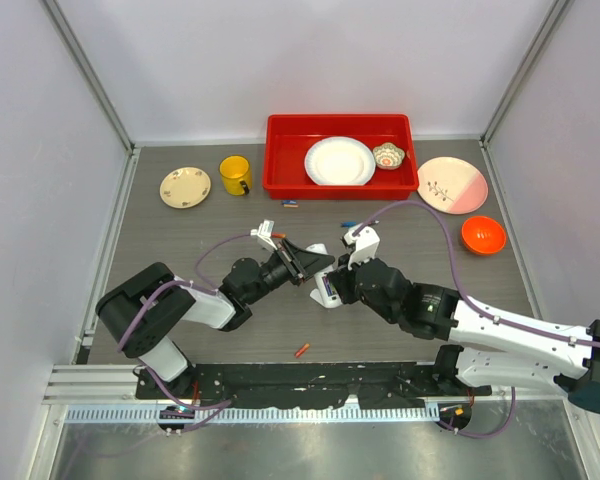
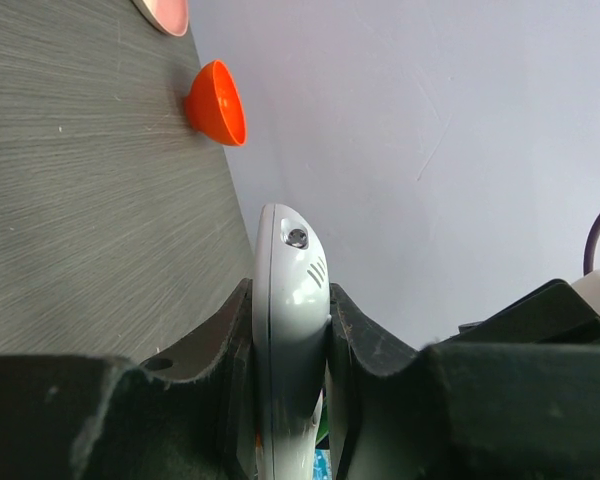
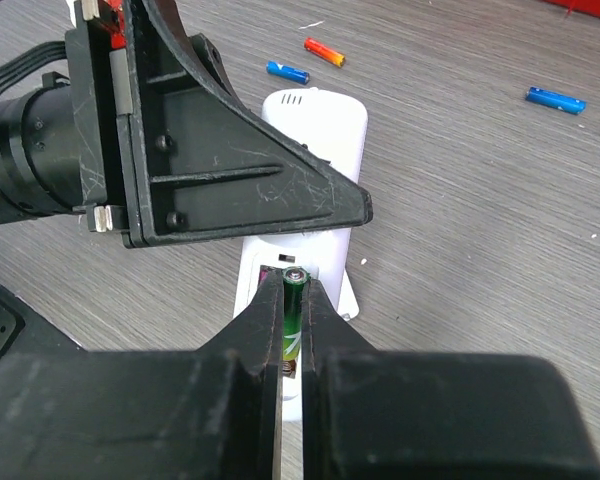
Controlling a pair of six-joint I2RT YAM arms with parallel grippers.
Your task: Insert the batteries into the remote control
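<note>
mid-table, one remote control (image 3: 315,130) sits clamped in my left gripper (image 2: 290,297), back side facing my right wrist. my right gripper (image 3: 293,293), angled in from the right, is narrow and pinches one green battery (image 3: 294,322) at the open bay (image 3: 278,272). three loose batteries (image 3: 323,50), two blue and one orange, lie beyond it. bare tabletop (image 3: 480,250) to the right gives room.

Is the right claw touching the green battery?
Touching. The right wrist view shows the right gripper squeezing the green battery from both sides, with no gap, at the remote control.
</note>
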